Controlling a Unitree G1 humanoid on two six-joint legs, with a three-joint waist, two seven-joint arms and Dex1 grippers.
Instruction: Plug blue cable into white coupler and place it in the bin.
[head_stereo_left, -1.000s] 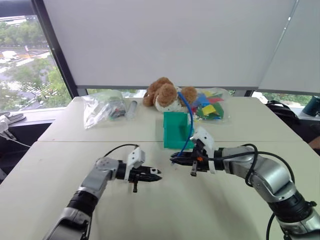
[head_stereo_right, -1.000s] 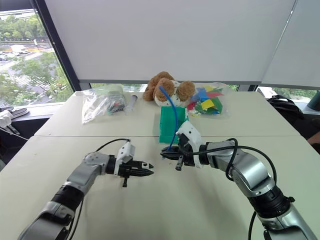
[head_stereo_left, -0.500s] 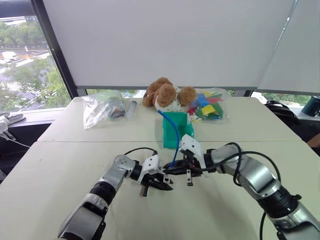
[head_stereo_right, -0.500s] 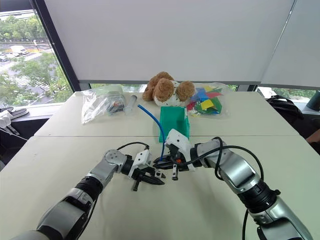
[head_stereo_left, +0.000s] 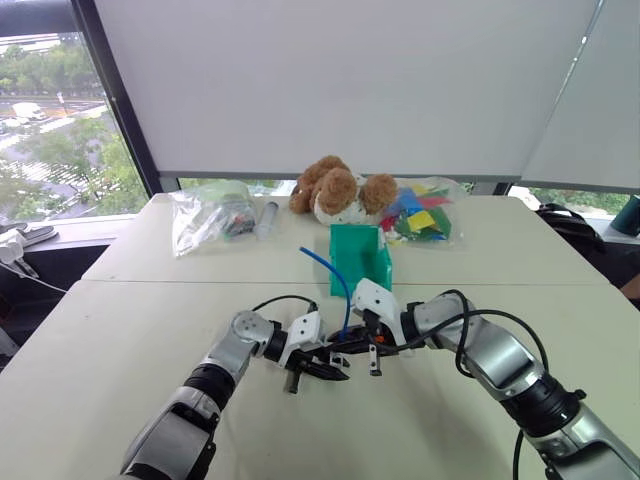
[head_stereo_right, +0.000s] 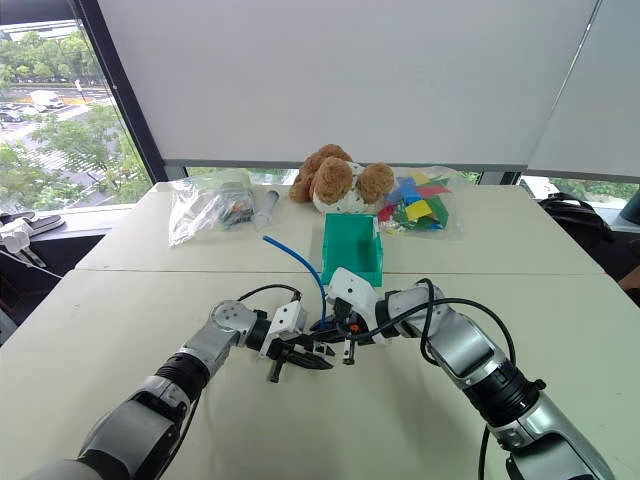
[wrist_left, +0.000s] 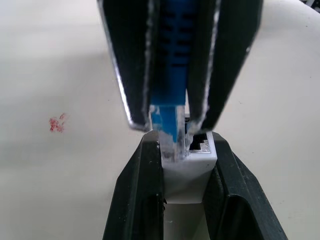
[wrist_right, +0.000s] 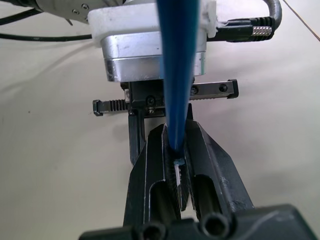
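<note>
My left gripper (wrist_left: 184, 145) is shut on the white coupler (wrist_left: 190, 172), whose open port faces the other gripper. From the opposite side my right gripper (wrist_right: 176, 135) is shut on the plug end of the blue cable (head_stereo_left: 330, 265). The clear plug tip (wrist_left: 167, 135) touches the coupler's end, just beside the port. Both grippers meet tip to tip low over the middle of the table (head_stereo_left: 120, 330). The cable's free end arcs up and to the left. Just behind the grippers stands the teal bin (head_stereo_left: 358, 262), with nothing visible in it.
At the back of the table lie a brown teddy bear (head_stereo_left: 335, 190), a clear bag (head_stereo_left: 210, 215) on the left, a grey tube (head_stereo_left: 268, 215) and a bag of coloured pieces (head_stereo_left: 420, 215) on the right. A small red mark (wrist_left: 56, 122) is on the tabletop.
Both grippers have come together and sunk toward the table, ending tip to tip. The cable's free end has swung from over the bin to the left.
</note>
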